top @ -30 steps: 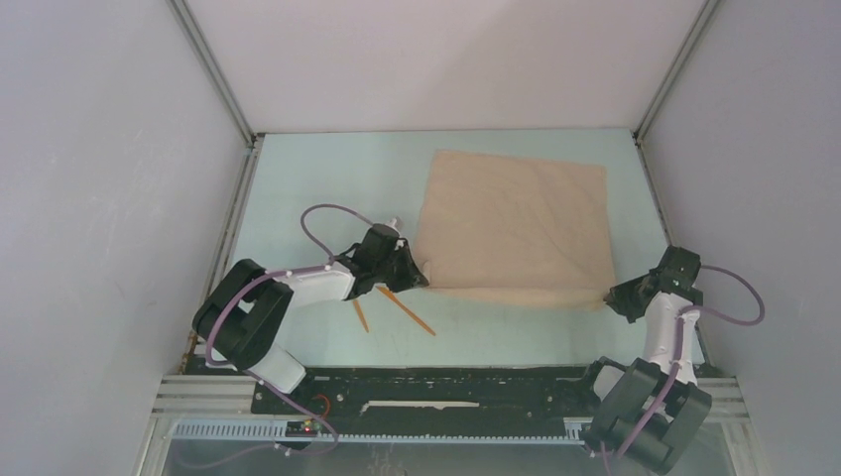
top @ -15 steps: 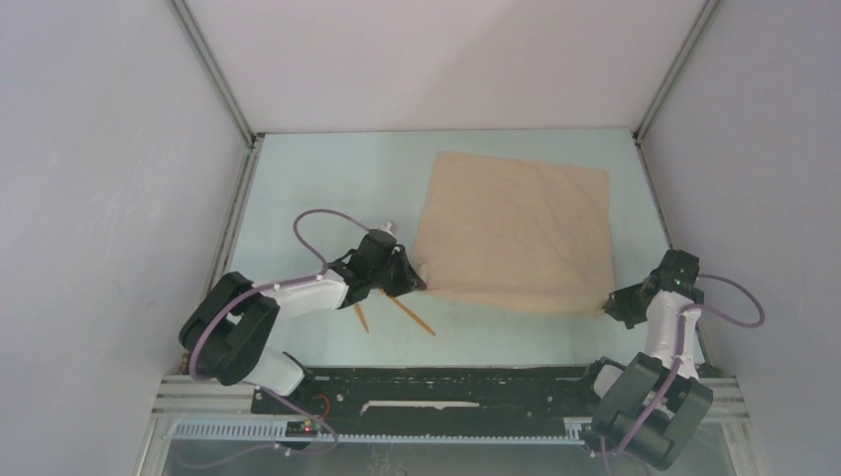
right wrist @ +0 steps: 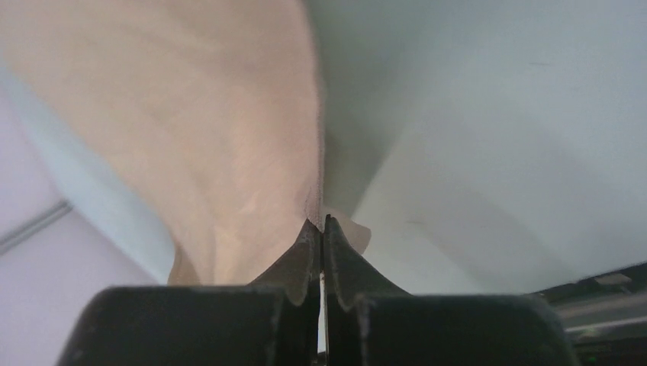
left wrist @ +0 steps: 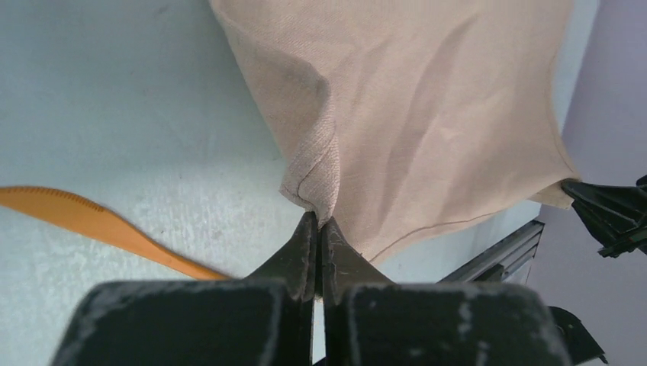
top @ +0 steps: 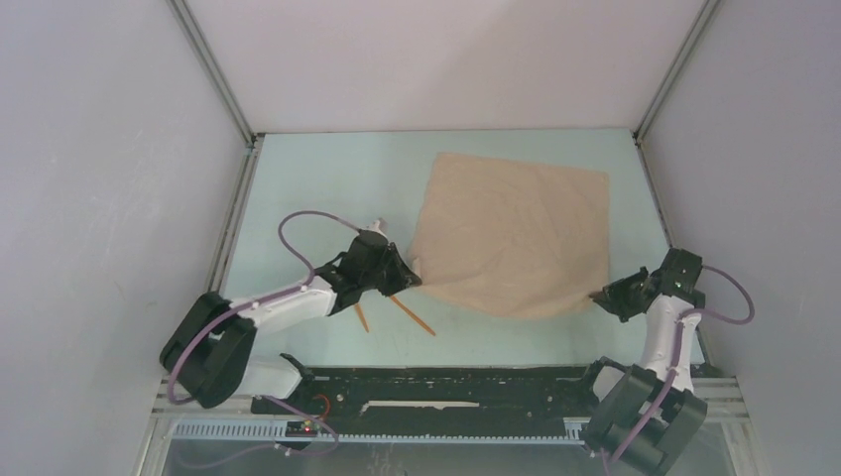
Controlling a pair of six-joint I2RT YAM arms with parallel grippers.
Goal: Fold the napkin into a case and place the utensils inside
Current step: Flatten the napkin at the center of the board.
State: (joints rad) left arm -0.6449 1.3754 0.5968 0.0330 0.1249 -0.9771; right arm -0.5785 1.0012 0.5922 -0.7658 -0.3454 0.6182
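The beige napkin lies spread at the back right of the table, its near edge lifted off the surface. My left gripper is shut on the napkin's near left corner. My right gripper is shut on the near right corner. Two orange utensils lie on the table just below the left gripper: one long piece and one shorter piece, partly hidden by the arm. One orange utensil shows in the left wrist view. No folded case is in view.
Pale walls enclose the table on three sides, with metal rails along the left and right edges. A black rail runs along the near edge between the arm bases.
Both grippers have lifted the napkin's near edge and drawn it up and back; the near edge now sags in a curve. The left arm has risen a little. The utensils have not moved.
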